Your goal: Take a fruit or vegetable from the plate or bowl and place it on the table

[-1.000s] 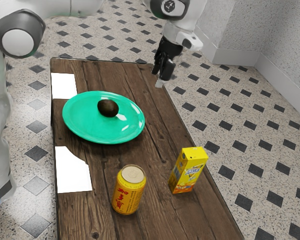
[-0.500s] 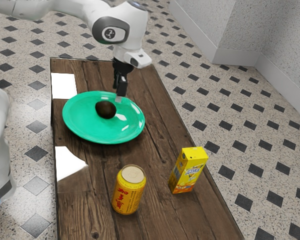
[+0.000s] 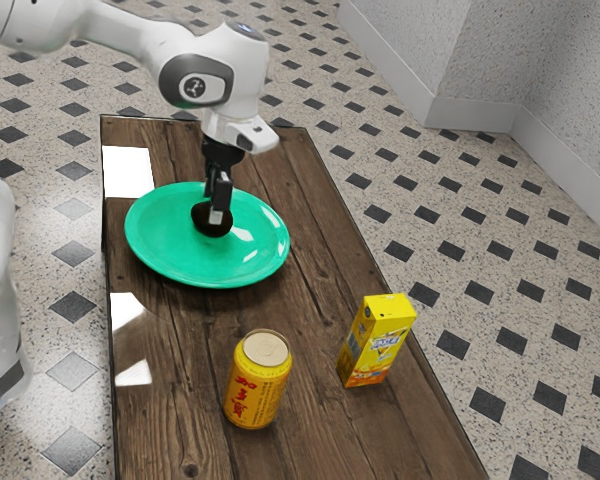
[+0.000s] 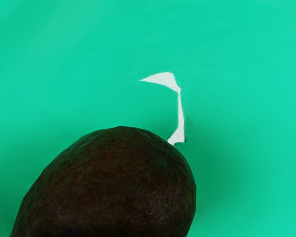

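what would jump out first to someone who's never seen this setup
The bright green plate on the dark wooden table, with a dark avocado on it and the black gripper right at the fruit. Next, a yellow can and, toward the exterior view's right, a yellow carton.

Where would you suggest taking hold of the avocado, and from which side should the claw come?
I'd bring the claw down from above and grip the avocado by opposite flanks, about its middle: it is rounded, and the plate beneath looks shallow, so its sides should be reachable.
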Robot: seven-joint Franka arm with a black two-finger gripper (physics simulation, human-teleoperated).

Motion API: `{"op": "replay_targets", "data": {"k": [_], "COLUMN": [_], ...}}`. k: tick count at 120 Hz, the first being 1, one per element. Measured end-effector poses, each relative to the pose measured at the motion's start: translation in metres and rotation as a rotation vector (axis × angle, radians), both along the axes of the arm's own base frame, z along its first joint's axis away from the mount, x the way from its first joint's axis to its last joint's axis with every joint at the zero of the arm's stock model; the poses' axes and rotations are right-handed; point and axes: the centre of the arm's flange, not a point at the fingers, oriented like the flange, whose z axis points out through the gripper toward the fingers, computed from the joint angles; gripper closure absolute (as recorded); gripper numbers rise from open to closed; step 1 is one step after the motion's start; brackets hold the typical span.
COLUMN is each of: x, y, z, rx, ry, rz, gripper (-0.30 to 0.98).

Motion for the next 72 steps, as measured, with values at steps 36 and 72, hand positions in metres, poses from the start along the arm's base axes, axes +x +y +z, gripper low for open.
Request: {"op": "replay_targets", "data": {"k": [36,72], "x": [0.044,0.018], "y": [0.012,-0.017], "z": [0.007,0.043], "rx": [0.045,0.024], "ry": [0.075,0.112], "rz": [-0.027,-0.08], "gripper": [0.02,0.02]}}
